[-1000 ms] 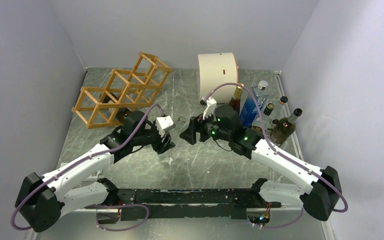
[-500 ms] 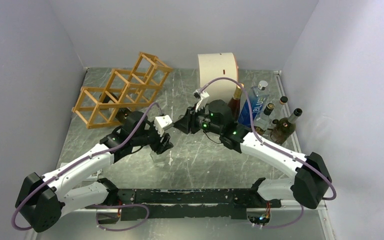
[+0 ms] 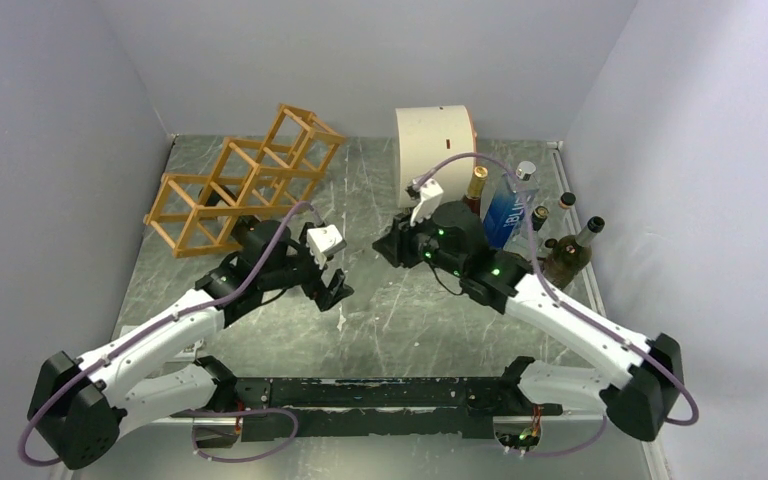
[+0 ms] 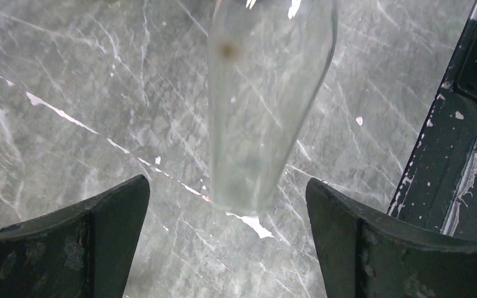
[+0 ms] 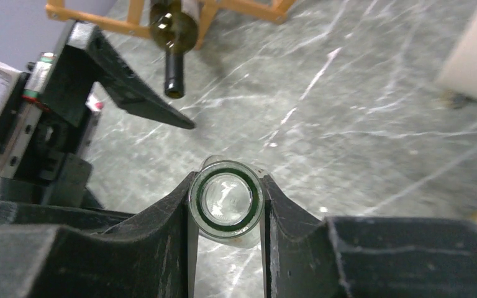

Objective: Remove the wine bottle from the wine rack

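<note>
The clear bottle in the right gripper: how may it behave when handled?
The clear bottle looks like empty glass, so probably rigid, light and fragile. The right gripper pinches only its smooth round mouth end, so it might slip or swing. Tall and narrow, it could tip easily.

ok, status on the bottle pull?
Right gripper shut on clear bottle at its mouth. Left gripper open, jaws either side of its body, not touching. Dark bottle in the rack, neck poking out.
</note>
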Controlling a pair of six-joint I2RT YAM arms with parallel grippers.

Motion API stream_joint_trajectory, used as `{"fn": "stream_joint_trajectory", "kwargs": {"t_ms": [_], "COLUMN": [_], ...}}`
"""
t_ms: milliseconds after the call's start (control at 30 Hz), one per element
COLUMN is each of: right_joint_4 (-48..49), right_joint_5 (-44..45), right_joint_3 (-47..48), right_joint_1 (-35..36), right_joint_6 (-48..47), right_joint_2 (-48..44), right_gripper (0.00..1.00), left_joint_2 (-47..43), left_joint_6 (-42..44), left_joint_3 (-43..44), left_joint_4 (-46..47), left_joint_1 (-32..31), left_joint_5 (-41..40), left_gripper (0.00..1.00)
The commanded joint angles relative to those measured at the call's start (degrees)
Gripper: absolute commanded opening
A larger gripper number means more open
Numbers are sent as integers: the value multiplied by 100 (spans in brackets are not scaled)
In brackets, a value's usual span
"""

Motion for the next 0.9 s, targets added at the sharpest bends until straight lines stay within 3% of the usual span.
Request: {"fn": "stream_joint_trajectory", "kwargs": {"t_ms": [0,233,400,867], "right_joint_4": [-677,-1763,-2141,-2294], "right_joint_5": [1138,2733,4009,5295], "right_joint_3": [465,674,767,397], "right_joint_1": [-3,1,-7,-31], "right_joint_6": [-632,-1074,-893,-428], "right_joint_2": [-728,-1536,-1671,-1287], "right_gripper": [0,0,0,0], "left_joint_2": [-414,-733,-788,-908], "left_joint_6": [-16,-45,-67,-103], "left_joint_3": [56,2,16,-24], "left_joint_4": [417,499,505,487], "left_joint_1": [-19,-23,-23,-23], "left_joint_5": [-66,-674,-911,-1008], "left_gripper": [99,99,99,99]}}
